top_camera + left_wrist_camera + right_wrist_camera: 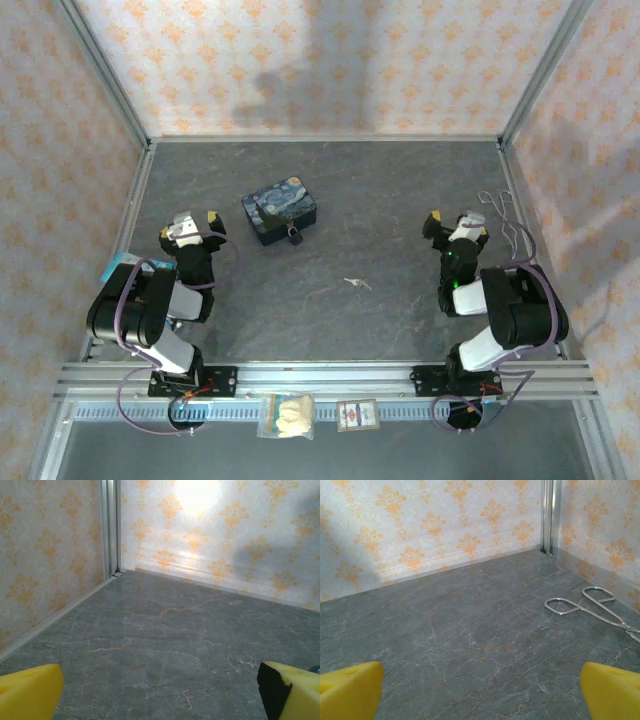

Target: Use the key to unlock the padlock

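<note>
- We see the desk (380, 320). It's dark grey w/ thin lines like stone. Walls w/ orange flower print stand round it.
- The padlock (294, 235) is tiny & dark. It sits at the near side of the blue box (278, 208) w/ yellow swirls, touching it. It's too small for us to tell if it's locked.
- The box is left of the middle of the desk, toward the back.
- The key (355, 283) is tiny & silver. It lies flat on the desk near the middle, closer to us than the padlock & off to its right. Key & padlock are apart.
- The left hand (188, 222) is just left of the box, not touching it.
- From its own cam the left hand (160, 695) has its yellow fingertips (27, 692) far apart, one in each bottom corner, w/ bare desk btw them. It holds nothing.
- The right hand (457, 222) is over on the right side, well apart from the key.
- From its own cam the right hand (480, 692) also has its yellow fingertips (350, 690) wide apart, w/ bare desk btw them.
- Thin wire loops (505, 215) lie by the right wall. The right cam shows them (582, 605) flat on the desk, ahead & to the right of that hand.
- By the near rail we see a small clear bag (287, 415) w/ pale bits in it & a small card (356, 413) beside it.
- A light blue thing (120, 265) pokes out by the left arm. We can't tell what it is.
</note>
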Controlling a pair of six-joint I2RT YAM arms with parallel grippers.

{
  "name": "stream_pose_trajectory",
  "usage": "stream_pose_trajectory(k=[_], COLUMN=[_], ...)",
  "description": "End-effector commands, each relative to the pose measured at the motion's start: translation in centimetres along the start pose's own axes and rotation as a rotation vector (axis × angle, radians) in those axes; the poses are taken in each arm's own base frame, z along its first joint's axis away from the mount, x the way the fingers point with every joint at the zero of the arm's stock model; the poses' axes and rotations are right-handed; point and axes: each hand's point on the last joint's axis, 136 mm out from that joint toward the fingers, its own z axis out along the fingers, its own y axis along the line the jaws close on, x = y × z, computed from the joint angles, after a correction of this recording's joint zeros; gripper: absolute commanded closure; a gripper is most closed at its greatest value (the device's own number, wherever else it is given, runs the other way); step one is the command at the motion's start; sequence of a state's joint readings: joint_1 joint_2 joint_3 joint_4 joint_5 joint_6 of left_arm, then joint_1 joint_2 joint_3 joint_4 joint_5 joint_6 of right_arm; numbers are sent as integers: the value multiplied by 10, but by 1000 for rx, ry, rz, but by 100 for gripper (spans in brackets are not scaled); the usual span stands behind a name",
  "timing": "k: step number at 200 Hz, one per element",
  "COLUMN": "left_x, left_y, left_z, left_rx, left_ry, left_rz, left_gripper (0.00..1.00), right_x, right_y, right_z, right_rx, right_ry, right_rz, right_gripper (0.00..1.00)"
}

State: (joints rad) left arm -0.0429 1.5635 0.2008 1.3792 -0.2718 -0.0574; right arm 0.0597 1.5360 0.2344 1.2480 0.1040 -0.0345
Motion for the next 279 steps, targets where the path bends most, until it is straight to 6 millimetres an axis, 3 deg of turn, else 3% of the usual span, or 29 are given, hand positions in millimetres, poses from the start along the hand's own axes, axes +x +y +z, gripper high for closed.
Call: stream_pose_trajectory(k=[1,173,231,258,279], left_x=[-3,-4,-21,-38,-53], left_y=[3,3,3,-21,-46], left_z=[-2,-1,-17,-20,-18], left_rx=[1,5,-46,-16,61], left_ry=[-8,-7,-65,-30,33], left_rz=[6,2,27,98,1], left_gripper=[1,1,1,1,1], right_x=[-2,-3,-34,-56,-62], right_y=[-1,-1,2,12,32], right_z=[-3,-3,1,2,4], right_rx=[-5,-9,45,39,-8], right_ry=[-7,-9,7,16,90], right_rz=[11,13,3,75,140], right_gripper=[0,0,1,1,3])
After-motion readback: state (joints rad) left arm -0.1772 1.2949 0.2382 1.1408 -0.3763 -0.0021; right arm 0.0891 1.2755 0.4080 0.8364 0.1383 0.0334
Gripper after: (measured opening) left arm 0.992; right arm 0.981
